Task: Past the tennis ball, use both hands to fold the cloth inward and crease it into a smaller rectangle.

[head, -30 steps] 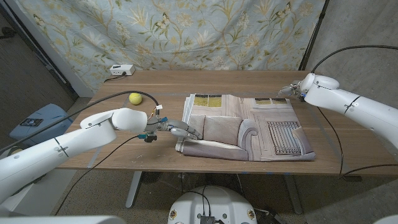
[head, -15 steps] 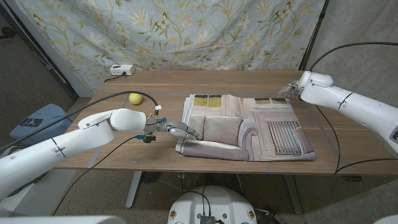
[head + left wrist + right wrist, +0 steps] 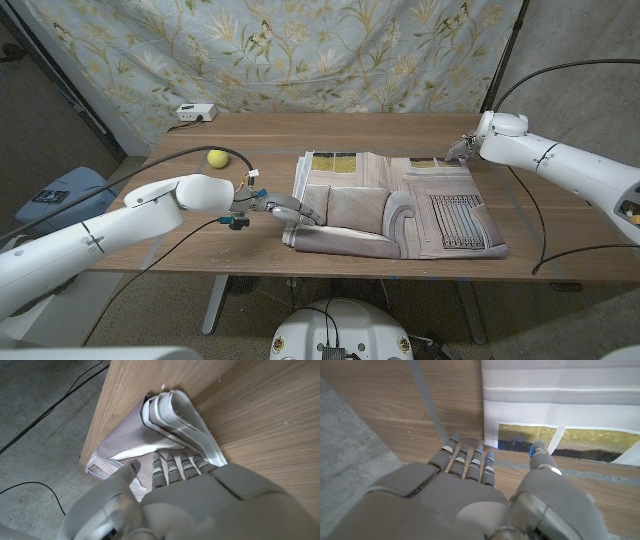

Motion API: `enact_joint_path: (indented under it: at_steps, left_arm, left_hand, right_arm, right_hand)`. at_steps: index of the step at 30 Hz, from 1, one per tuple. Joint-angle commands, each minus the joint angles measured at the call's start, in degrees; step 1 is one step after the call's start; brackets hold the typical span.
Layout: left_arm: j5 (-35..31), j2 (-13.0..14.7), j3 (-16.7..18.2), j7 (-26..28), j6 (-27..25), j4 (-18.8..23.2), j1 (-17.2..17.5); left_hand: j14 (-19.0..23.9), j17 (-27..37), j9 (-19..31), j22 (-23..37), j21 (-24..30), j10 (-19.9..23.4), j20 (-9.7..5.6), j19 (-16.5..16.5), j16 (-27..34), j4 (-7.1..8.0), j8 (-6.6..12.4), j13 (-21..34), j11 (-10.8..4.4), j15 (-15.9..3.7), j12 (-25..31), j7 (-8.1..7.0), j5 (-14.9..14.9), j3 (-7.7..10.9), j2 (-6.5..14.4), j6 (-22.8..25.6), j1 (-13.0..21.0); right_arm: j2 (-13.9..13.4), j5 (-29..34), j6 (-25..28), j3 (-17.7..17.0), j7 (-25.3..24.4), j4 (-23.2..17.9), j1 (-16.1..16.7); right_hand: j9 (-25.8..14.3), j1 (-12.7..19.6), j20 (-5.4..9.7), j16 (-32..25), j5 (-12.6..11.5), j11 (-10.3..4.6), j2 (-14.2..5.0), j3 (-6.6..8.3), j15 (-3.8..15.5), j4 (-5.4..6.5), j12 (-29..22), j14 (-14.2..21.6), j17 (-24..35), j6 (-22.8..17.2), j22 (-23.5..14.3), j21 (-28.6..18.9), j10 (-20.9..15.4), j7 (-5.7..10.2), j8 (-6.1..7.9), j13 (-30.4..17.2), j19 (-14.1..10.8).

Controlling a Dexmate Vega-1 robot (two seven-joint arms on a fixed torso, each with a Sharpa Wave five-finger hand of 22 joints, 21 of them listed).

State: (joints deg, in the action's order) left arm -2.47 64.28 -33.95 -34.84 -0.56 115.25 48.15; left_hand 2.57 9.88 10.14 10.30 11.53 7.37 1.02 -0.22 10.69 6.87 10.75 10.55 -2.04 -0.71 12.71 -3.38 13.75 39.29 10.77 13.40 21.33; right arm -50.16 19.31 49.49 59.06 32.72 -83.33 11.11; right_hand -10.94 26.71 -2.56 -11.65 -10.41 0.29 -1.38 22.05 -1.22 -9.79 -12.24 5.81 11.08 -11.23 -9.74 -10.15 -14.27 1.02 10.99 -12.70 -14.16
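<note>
A wooden tabletop [image 3: 400,128] stands before a floral backdrop curtain [image 3: 300,50]. A printed cloth [image 3: 400,205], already folded into a layered rectangle showing a sofa and window picture, lies on the middle and right of the tabletop, reaching to its near edge. A yellow-green tennis ball [image 3: 216,157] sits on the left part of the tabletop, well apart from the cloth. A small white box [image 3: 196,113] rests near the far left corner.

The left robot hand [image 3: 283,208] reaches in from the left and rests at the cloth's near-left corner. In the left wrist view its fingers [image 3: 172,466] lie on the cloth [image 3: 150,435] just beside the thick folded edge, thumb spread to one side; whether it pinches a layer cannot be told.

The right robot hand [image 3: 466,146] sits at the cloth's far-right corner. In the right wrist view its fingers [image 3: 465,460] are stretched out side by side, tips just beside the cloth's edge [image 3: 560,415], thumb apart from them, holding nothing
</note>
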Motion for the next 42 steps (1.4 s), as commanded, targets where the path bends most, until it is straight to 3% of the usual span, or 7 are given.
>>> enact_joint_path:
  at_steps: [1, 10, 18, 26, 34, 42]
  left_arm:
    - [0.2, -0.2, -0.1, -0.5, 0.2, -0.3, -0.2]
    - [0.1, -0.4, -0.3, -0.7, 0.5, -0.7, -0.5]
    - [0.3, -0.5, -0.2, -0.5, 0.6, -0.9, -0.3]
    - [0.4, -0.4, -0.2, -0.5, 0.7, -1.0, -0.3]
    - [0.5, -0.7, -0.4, -0.6, 1.4, -1.9, -0.5]
    - [0.4, -1.0, -0.5, -0.7, 1.9, -2.7, -0.8]
  left_hand:
    - [0.6, 0.2, 0.1, 0.3, 0.3, 0.7, 0.08, -0.1, -0.1, -0.09, -0.05, 0.1, 0.08, 0.10, -0.2, 0.05, 0.4, 0.55, 0.0, 0.6, -0.6]
    - [0.8, 0.1, 0.1, 0.3, 0.3, 0.8, 0.05, -0.1, -0.1, -0.06, -0.11, 0.1, 0.00, 0.05, -0.3, 0.00, 0.4, 0.82, 0.0, 0.6, -0.7]
    - [0.7, 0.1, 0.1, 0.3, 0.3, 0.8, 0.02, -0.1, -0.1, -0.06, -0.15, 0.1, -0.09, 0.09, -0.3, -0.02, 0.4, 1.07, -0.1, 0.6, -0.8]
    - [0.6, 0.1, 0.1, 0.3, 0.3, 0.7, -0.07, -0.3, -0.2, -0.08, -0.13, 0.1, -0.12, 0.18, -0.5, -0.06, 0.4, 1.30, -0.1, 0.8, -1.0]
    - [0.6, 0.1, 0.1, 0.2, 0.3, 0.7, -0.05, -0.3, -0.3, -0.06, -0.10, 0.1, -0.05, 0.26, -0.5, 0.03, 0.4, 1.48, -0.1, 0.9, -1.1]
    - [0.6, 0.1, 0.1, 0.2, 0.3, 0.7, -0.04, -0.3, -0.3, -0.06, -0.14, 0.1, -0.10, 0.23, -0.6, 0.01, 0.4, 1.67, -0.1, 0.9, -1.2]
  right_arm:
    - [0.7, 3.6, -0.8, 1.9, 4.6, 2.5, -1.5]
    - [1.7, 4.2, -1.0, 1.4, 4.6, 3.6, -1.1]
    - [2.9, 5.5, -1.5, 1.6, 3.5, 4.6, -1.0]
    - [4.3, 7.4, -2.0, 2.0, 0.8, 5.5, -0.5]
    - [5.1, 8.8, -1.6, 2.1, -1.1, 6.0, 0.0]
    - [5.5, 9.3, -1.7, 1.5, -3.6, 5.9, 1.3]
  right_hand:
    - [-0.1, 0.6, -0.15, 0.1, -0.5, -0.01, -0.02, 0.08, -0.02, 0.39, 0.2, -0.2, 0.2, 0.1, -0.1, 0.0, 0.4, -0.01, 0.06, -0.1, 0.1]
    - [-0.1, 0.6, -0.18, -0.1, -0.5, 0.00, -0.01, -0.03, 0.03, 0.54, -0.1, 0.0, 0.2, -0.3, -0.1, -0.2, 0.0, 0.01, 0.27, -0.3, 0.2]
    - [-0.2, 1.2, -0.05, -1.0, -0.7, 0.08, -0.26, -0.09, 1.39, 0.66, -1.7, 2.3, 0.5, -2.7, -0.1, -0.6, -3.0, -0.17, 1.10, -0.9, 0.0]
    - [-0.4, 3.0, 0.84, -2.8, -1.0, -0.95, -0.54, -0.18, 4.54, 0.54, -5.9, 8.3, 1.1, -9.3, 0.0, -0.9, -9.5, 0.09, 2.61, -2.7, -1.0]
    - [-0.7, 5.1, 1.38, -4.3, -1.5, -1.87, -0.15, -0.43, 7.13, 0.30, -10.3, 13.5, 1.8, -16.3, 0.0, -1.0, -15.9, 1.59, 4.11, -4.5, -2.1]
    - [-1.0, 6.6, 1.66, -5.4, -1.8, -3.82, 0.22, -0.89, 8.98, 0.38, -13.8, 16.6, 2.7, -22.0, 0.0, -1.0, -21.0, 3.26, 5.59, -5.8, -3.0]
